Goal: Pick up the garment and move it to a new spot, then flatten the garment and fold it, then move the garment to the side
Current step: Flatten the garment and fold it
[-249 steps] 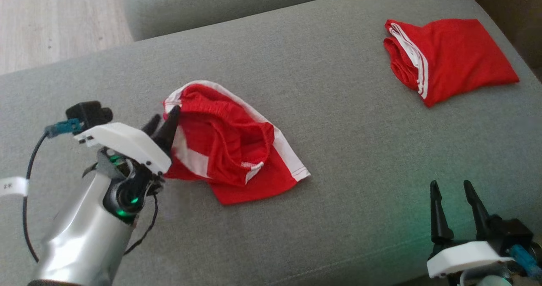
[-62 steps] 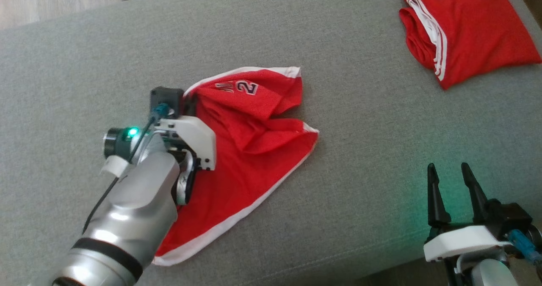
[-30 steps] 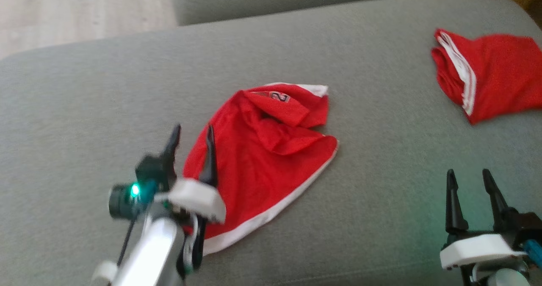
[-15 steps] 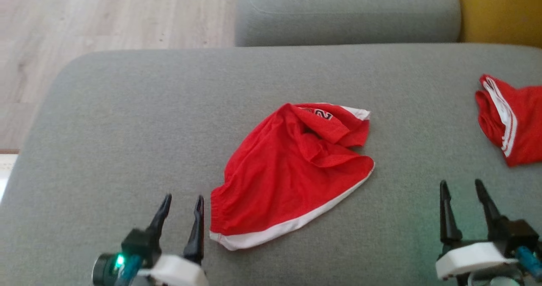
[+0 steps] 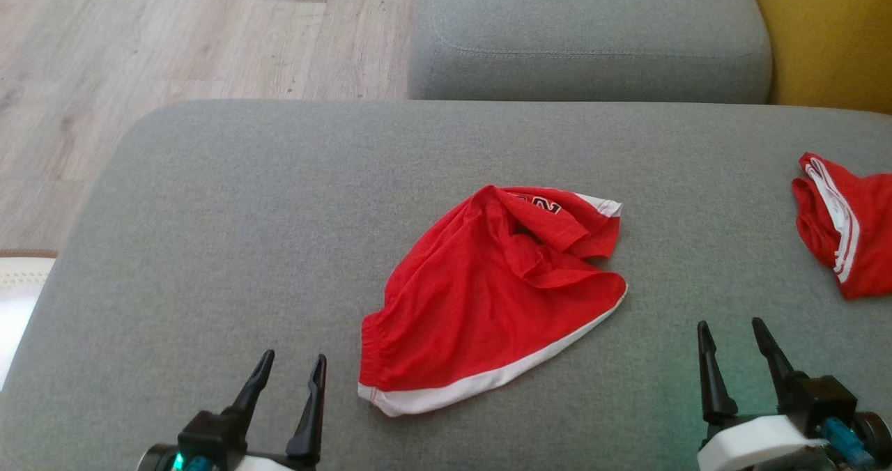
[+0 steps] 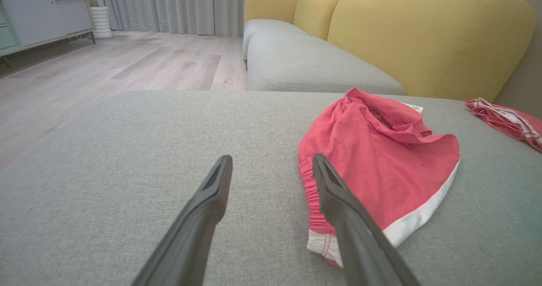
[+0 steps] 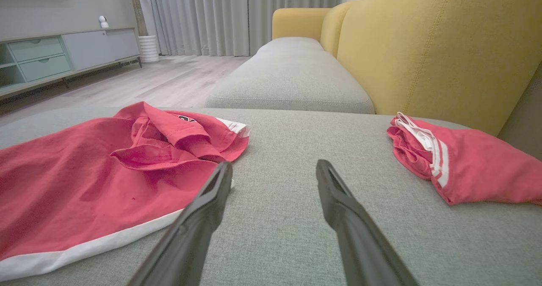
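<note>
**Both grippers spread and empty, red shorts loose on the cushion**

Nearest, along the bottom of the head view: left gripper [image 5: 294, 357] low on the left, right gripper [image 5: 729, 323] low on the right. Two dark fingers on each, set wide apart, nothing between them. Poised over the grey seat cushion [image 5: 230, 213], tips pointing away from the robot.

Just beyond the left fingertips and to their right: red shorts [image 5: 481, 311], rumpled on the cushion, gripped by nothing. Nearest corner, where the gathered waistband meets the white hem band, just beside the left gripper's inner finger [image 6: 349, 218], with a strip of bare cushion between them in the head view. In the left wrist view, that same finger crosses in front of the waistband edge. Well apart from the right gripper, off to its left. In the right wrist view, spread over the left half, white hem passing behind the left finger. Far part folded back on itself, showing a printed numeral beside a white edge.

Farther right, by the cushion's right side: second red garment [image 5: 847, 241] with white stripes, folded, well apart from the shorts and beyond the right gripper.

Farthest: another grey cushion [image 5: 585, 39], yellow sofa back [image 5: 829, 32], pale wood floor [image 5: 139, 39] on the left.
</note>
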You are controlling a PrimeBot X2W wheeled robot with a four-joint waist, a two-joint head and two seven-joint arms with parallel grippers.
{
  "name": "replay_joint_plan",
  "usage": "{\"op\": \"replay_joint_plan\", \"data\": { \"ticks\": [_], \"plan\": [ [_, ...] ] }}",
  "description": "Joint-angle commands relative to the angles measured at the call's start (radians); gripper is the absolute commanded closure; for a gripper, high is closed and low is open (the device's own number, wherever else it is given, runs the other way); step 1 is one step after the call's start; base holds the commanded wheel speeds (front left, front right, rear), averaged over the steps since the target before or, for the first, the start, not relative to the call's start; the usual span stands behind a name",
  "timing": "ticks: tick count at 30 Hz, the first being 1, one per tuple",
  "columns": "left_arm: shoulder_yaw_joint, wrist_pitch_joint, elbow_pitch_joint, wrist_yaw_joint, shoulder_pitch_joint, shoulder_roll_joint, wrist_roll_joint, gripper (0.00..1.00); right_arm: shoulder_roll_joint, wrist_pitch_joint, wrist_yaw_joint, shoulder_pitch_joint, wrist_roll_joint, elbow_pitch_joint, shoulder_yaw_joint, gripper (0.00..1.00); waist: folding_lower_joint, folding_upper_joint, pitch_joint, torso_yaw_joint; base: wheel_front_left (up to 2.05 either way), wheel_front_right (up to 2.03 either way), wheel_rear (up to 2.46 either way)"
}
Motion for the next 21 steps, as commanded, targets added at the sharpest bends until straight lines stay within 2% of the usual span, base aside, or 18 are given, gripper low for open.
{"op": "replay_joint_plan", "data": {
  "ticks": [1, 5, 10, 15, 21],
  "plan": [
    [0.051, -0.012, -0.037, -0.013, -0.033, -0.015, 0.017, 0.00, -0.009, -0.004, -0.001, -0.029, 0.006, -0.025, 0.029, 0.00, 0.0001, -0.0001, 0.002, 0.000, 0.00, 0.00, 0.00],
    [0.064, -0.012, -0.038, -0.032, -0.033, -0.025, 0.028, 0.00, -0.009, -0.004, -0.001, -0.032, 0.006, -0.023, 0.035, 0.00, 0.0001, -0.0001, 0.006, -0.003, 0.00, 0.00, 0.00],
    [0.047, -0.012, 0.006, -0.080, -0.035, -0.028, 0.029, 0.00, -0.009, -0.004, -0.001, -0.064, -0.004, -0.018, 0.064, 0.00, 0.0001, -0.0001, 0.024, -0.006, 0.00, 0.00, 0.00],
    [-0.030, -0.011, 0.097, -0.113, -0.070, 0.016, 0.006, 0.00, -0.054, 0.017, -0.001, -0.148, -0.011, 0.044, 0.142, 0.00, 0.0001, -0.0001, 0.049, -0.001, 0.00, 0.00, 0.00],
    [-0.150, 0.022, 0.161, -0.120, -0.154, 0.088, -0.057, 0.00, -0.137, 0.118, -0.001, -0.267, 0.049, 0.109, 0.270, 0.00, 0.0001, -0.0001, 0.094, 0.008, 0.00, 0.00, 0.00]
  ]
}}
